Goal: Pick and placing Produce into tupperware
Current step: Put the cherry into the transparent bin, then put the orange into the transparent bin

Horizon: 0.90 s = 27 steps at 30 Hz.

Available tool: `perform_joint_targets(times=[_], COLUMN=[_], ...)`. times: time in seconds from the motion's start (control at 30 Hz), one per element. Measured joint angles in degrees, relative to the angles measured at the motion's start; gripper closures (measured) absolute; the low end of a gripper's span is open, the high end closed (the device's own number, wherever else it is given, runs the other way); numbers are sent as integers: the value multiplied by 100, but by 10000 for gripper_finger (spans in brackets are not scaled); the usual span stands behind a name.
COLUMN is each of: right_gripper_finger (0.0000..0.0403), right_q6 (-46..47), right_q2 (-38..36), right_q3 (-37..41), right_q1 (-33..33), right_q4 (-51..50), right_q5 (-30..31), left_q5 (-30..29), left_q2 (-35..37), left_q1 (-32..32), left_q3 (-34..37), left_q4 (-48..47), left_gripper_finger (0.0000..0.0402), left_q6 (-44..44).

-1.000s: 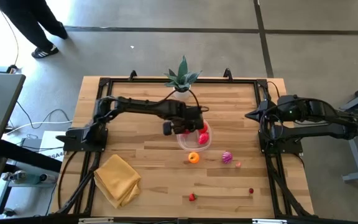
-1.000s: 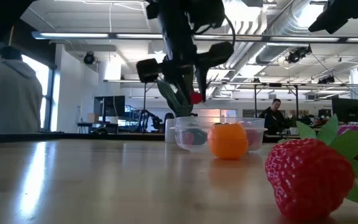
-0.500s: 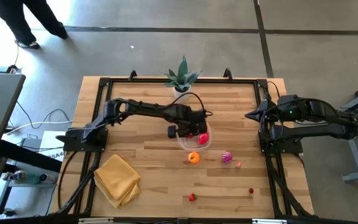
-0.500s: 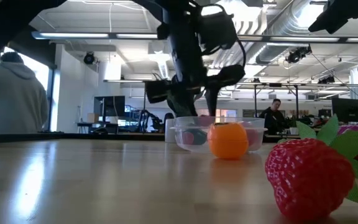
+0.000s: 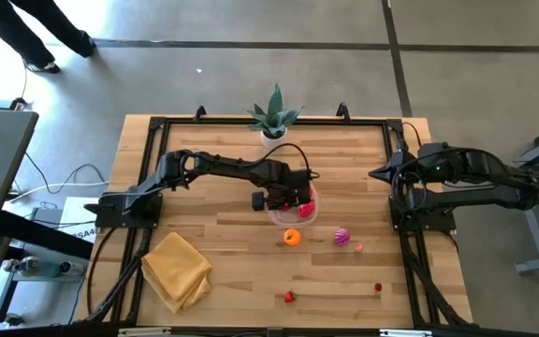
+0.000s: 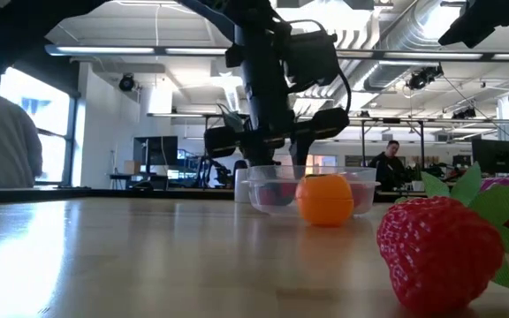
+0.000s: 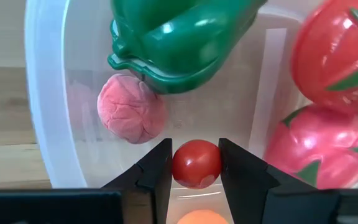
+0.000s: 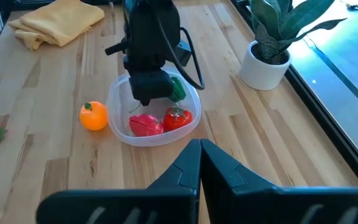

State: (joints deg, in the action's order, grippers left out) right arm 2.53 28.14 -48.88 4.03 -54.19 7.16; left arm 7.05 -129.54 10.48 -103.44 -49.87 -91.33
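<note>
My left gripper (image 7: 196, 155) hangs inside the clear tub (image 7: 48, 112), shut on a small red tomato (image 7: 196, 164). In the tub lie a green pepper (image 7: 179, 37), a pink ball (image 7: 131, 109), a red tomato (image 7: 337, 53) and another red fruit (image 7: 319, 149). From above, the left gripper (image 5: 284, 198) covers part of the tub (image 5: 299, 217). An orange (image 5: 292, 238), a magenta fruit (image 5: 342, 236) and two small red pieces (image 5: 289, 297) (image 5: 378, 287) rest on the table. My right gripper (image 8: 199, 148) waits shut at the table's right edge. My left gripper pinches the small red tomato (image 7: 196, 164) between its two fingers (image 7: 160, 171), one on each side of it. The fingers come from above, pointing down into the tub. Whether the tomato touches the tub's floor, I cannot tell.
A folded yellow cloth (image 5: 176, 270) lies at the near left. A potted plant (image 5: 274, 117) stands at the far edge behind the tub. A strawberry (image 6: 440, 252) sits close to the low camera. Bare wood lies between the cloth and the tub.
My left gripper has come down from above the tub into it, drifting a little toward the table's right, and has kept the small red tomato between its fingers.
</note>
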Motion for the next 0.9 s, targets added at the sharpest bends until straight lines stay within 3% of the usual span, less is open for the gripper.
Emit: perform_joint_targets(times=[0.43,0.8,0.9], right_gripper_finger=[403,403,403], right_q6=[0,1,0], right_q2=[1,0,1], right_q3=[1,0,0], right_q1=[0,0,0], right_q4=[0,0,0], right_q5=[-2,0,0], left_q5=[-22,-479,-522], left_q2=[1,20,39], left_q1=[2,-197,-510], left_q3=[-72,-2088,-2179], left_q4=[-9,-2029,-2338], left_gripper_finger=[240,253,251], left_q6=[155,410,47])
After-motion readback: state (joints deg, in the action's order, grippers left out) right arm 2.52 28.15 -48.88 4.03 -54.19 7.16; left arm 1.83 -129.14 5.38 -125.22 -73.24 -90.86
